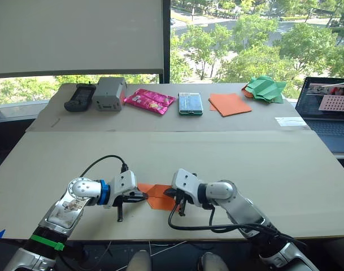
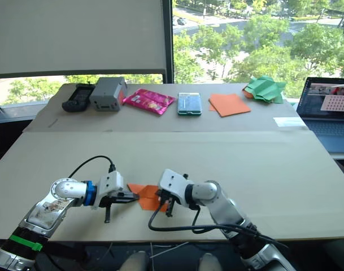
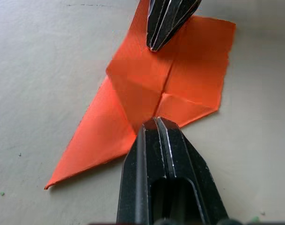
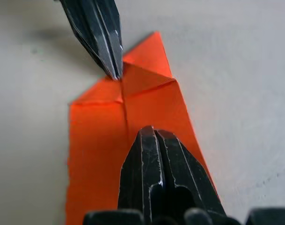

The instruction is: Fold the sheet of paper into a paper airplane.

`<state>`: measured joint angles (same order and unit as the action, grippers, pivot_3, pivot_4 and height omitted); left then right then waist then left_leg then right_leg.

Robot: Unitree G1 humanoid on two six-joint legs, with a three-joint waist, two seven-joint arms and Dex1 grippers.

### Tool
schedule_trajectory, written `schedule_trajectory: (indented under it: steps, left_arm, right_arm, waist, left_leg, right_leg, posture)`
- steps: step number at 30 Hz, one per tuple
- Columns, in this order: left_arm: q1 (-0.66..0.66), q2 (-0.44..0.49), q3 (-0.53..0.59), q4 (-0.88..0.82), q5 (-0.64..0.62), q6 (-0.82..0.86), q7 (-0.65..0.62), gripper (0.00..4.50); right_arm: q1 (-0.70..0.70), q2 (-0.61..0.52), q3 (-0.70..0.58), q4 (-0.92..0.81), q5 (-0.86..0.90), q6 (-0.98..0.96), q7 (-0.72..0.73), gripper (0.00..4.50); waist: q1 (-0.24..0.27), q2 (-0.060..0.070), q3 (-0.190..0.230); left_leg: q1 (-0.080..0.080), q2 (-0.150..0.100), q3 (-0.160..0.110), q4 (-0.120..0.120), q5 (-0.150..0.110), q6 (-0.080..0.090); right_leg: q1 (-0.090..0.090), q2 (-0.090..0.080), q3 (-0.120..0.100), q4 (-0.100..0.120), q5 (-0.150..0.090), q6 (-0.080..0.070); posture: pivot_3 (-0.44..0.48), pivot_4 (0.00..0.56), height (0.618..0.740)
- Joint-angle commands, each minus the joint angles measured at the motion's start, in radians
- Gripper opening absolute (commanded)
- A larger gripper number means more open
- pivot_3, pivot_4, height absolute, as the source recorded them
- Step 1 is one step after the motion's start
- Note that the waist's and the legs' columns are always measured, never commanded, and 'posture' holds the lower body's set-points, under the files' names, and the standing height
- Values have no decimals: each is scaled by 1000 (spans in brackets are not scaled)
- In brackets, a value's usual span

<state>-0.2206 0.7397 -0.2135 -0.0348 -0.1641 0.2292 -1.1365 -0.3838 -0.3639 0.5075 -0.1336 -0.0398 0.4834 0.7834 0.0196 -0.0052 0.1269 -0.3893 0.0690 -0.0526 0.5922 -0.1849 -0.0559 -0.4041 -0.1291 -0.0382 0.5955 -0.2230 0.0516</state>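
Note:
The orange sheet of paper lies flat near the table's front edge, between my two grippers. It has a centre crease, and only one corner flap is folded in; the other corner still sticks out flat. My left gripper is shut, and its closed tip rests on the sheet at one end of the crease. My right gripper is shut too, with its tip over the sheet beside the centre crease, from the opposite side. The two tips face each other a short way apart.
Along the far side of the table are a black device, a grey box, a pink packet, a teal box, smooth orange sheets and a green paper shape. A laptop stands at far right.

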Motion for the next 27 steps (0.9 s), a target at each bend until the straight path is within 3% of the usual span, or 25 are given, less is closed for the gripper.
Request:
schedule_trajectory:
  steps: [1,8,14,23,27]
  left_arm:
    - [-18,9,20,-25,-15,30,-4,0]
    - [-93,-26,33,-100,-124,135,-36,0]
    - [-93,-52,-34,-32,-65,81,-39,0]
    - [-84,-55,-106,116,60,-47,-31,0]
    - [-70,-55,-104,137,59,-56,-34,0]
  right_arm:
    - [3,-18,41,43,-37,20,15,57]
    - [16,-13,55,52,-42,39,13,57]
    - [22,-6,59,44,-42,53,4,57]
    - [32,-8,63,6,-42,90,0,57]
    - [36,-9,63,-7,-40,104,0,57]
  waist:
    - [-1,0,0]
    - [-7,-2,-1]
    - [-10,-1,-2]
    - [-8,-1,-3]
    - [-9,-1,-5]
  left_leg:
    - [0,0,0,0,0,0]
    - [0,0,0,0,0,0]
    - [1,0,0,0,5,8]
    - [2,0,-1,0,4,6]
    - [2,0,-1,0,0,1]
  right_leg:
    - [0,0,0,0,0,0]
    - [1,0,0,0,0,0]
    - [1,0,0,1,0,0]
    - [1,1,0,0,0,0]
    - [1,1,0,0,0,0]
  posture:
    - [0,150,706]
    - [0,150,706]
    - [0,150,706]
    - [0,150,706]
    - [0,150,706]
